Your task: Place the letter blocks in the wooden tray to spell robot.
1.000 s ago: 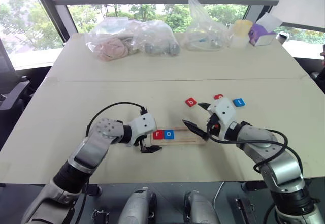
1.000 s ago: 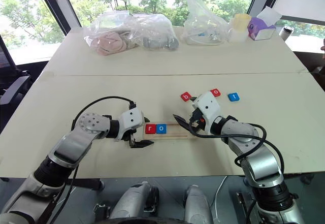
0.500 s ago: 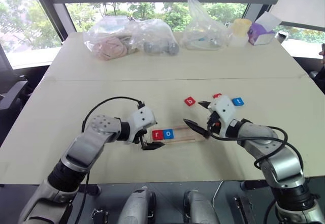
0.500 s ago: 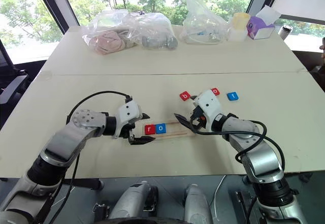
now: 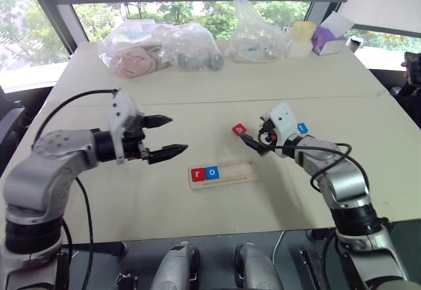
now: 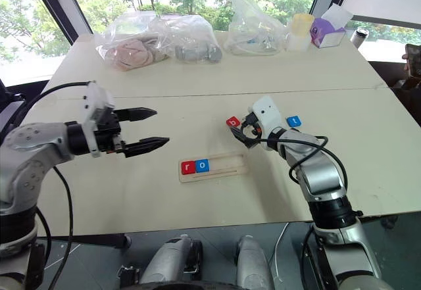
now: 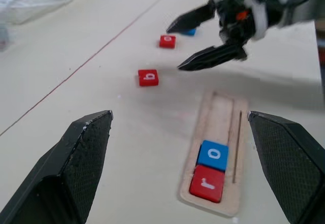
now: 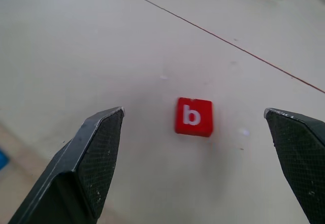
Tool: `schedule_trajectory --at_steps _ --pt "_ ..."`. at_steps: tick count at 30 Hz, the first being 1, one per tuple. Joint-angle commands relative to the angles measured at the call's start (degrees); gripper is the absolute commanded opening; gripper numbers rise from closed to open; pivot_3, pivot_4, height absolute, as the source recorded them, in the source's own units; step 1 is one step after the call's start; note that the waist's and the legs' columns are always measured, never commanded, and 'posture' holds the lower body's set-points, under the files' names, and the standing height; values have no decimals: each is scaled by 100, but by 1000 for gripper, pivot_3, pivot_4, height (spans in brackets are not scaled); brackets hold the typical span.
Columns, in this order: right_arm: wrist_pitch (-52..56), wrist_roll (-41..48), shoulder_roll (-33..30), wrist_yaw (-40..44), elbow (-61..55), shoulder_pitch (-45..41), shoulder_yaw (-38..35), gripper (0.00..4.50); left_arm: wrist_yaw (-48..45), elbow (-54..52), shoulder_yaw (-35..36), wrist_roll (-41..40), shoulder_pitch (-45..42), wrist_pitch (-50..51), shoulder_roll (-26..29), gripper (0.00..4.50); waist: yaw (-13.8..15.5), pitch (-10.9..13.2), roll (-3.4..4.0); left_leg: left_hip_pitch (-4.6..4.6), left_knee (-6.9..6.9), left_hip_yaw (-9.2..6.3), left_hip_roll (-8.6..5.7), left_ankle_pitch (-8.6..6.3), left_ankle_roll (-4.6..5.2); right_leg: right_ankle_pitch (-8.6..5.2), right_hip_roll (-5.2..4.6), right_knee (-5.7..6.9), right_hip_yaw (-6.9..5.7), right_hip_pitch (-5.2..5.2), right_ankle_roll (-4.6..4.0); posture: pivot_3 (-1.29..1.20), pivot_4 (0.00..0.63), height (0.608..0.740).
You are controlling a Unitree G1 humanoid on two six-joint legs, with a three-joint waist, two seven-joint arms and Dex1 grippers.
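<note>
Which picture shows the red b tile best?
The right wrist view: the red b tile lies flat between the open right claw, its white letter easy to read. In the left wrist view it's smaller, near the wooden tray. Both eye views show it tiny.

At your table's far edge, from ten to two o'clock: a clear plastic bag of pinkish cloth (image 5: 128, 56), a clear bag holding grey items (image 5: 191, 48), a crumpled transparent bag (image 5: 258, 37), a pale yellow cylindrical container (image 5: 302, 38), a purple-and-white box (image 5: 327, 35).
</note>
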Motion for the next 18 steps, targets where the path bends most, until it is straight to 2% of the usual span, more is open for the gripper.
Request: schedule_trajectory --at_steps 1,8,18 --pt "152 -98 346 -229 440 -441 30 4500 161 -411 585 -557 241 115 146 4457 -20 5 -3 1 0 1 0 3 -5 -1 -2 9 0 -4 1 0 150 725" --pt "177 -304 890 -540 1345 -915 82 4500 821 -800 809 -1151 545 244 89 4457 -22 7 -6 6 0 -9 3 17 -20 -7 1 33 0 -7 -10 0 150 725" --pt "-23 -536 1129 -563 2384 -1246 117 4500 1286 -930 739 -1346 932 -4 262 4457 -134 8 -4 8 -4 -10 2 23 -29 -7 9 41 -1 -11 -10 0 150 725"
